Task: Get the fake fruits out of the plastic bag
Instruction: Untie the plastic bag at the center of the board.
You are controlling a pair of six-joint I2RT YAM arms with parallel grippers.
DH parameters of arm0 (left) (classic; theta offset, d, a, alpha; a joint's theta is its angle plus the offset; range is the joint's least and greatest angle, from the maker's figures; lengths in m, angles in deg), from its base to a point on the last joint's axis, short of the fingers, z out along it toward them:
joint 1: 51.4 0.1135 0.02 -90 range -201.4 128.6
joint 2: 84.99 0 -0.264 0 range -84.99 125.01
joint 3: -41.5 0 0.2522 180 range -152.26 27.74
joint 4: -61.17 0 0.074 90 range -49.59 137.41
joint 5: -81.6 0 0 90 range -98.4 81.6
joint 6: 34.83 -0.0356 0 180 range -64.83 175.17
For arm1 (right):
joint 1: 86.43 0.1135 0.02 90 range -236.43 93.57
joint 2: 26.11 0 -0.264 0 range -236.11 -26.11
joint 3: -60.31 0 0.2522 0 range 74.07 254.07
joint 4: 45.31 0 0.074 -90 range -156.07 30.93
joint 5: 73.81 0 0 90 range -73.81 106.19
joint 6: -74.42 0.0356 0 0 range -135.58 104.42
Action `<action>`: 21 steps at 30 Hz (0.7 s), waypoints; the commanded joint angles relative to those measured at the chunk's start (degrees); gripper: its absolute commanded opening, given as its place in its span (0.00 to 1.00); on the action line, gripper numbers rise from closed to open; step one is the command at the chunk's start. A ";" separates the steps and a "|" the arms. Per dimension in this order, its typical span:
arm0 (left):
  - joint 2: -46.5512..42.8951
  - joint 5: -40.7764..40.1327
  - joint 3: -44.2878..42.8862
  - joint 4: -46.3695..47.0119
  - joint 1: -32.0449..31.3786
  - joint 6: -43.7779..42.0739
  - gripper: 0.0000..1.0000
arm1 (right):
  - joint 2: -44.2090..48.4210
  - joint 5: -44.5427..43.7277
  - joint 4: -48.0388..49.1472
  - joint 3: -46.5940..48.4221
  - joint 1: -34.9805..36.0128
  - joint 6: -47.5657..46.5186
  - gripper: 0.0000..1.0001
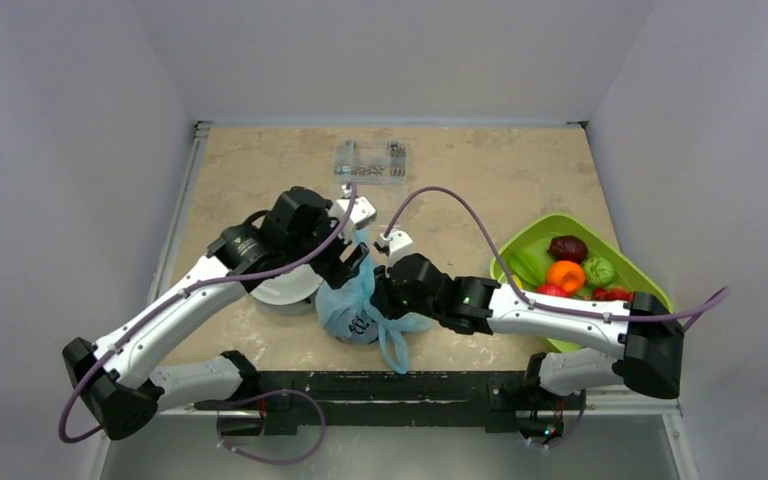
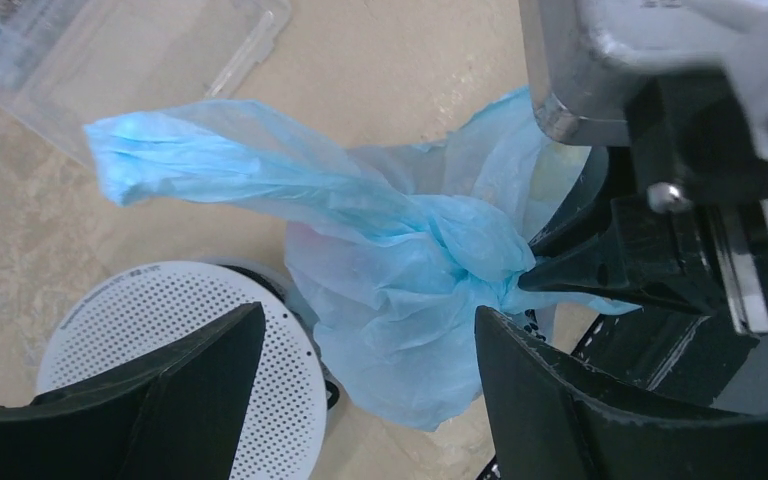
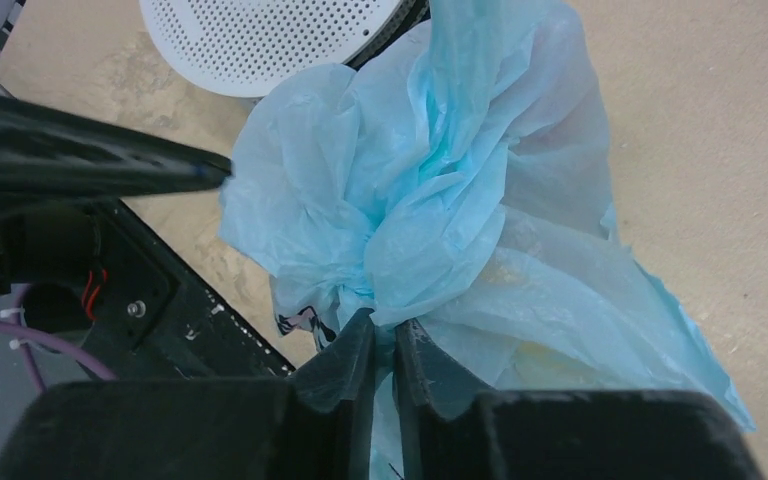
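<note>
Right gripper [image 3: 385,335] fingers pinch a fold of the plastic bag [image 3: 440,200]. Left gripper [image 2: 368,318] fingers spread, either side of it.

worktop [image 1: 480,180] beige, mottled | clear box [image 1: 370,158] far centre | white perforated disc [image 2: 160,305] left-centre | lime-green tray [image 1: 560,218] right edge

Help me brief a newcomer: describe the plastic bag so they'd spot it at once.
On the beige table, look at the centre of the near edge. The plastic bag sits there, crumpled, translucent light blue, a loop handle trailing toward the edge. Its neighbour, a white perforated disc, is rigid and round.
</note>
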 commanded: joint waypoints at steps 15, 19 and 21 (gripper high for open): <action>13.50 1.99 -5.41 -7.40 -4.78 -1.59 0.66 | 5.09 -2.30 5.66 1.02 -0.01 2.24 0.00; 13.60 0.75 -5.35 -7.72 -5.26 -1.62 0.60 | 5.38 -2.95 5.39 0.72 0.00 2.10 0.00; 13.14 1.15 -5.36 -7.86 -5.33 -1.72 0.63 | 6.03 -3.86 4.86 0.53 -0.01 1.91 0.00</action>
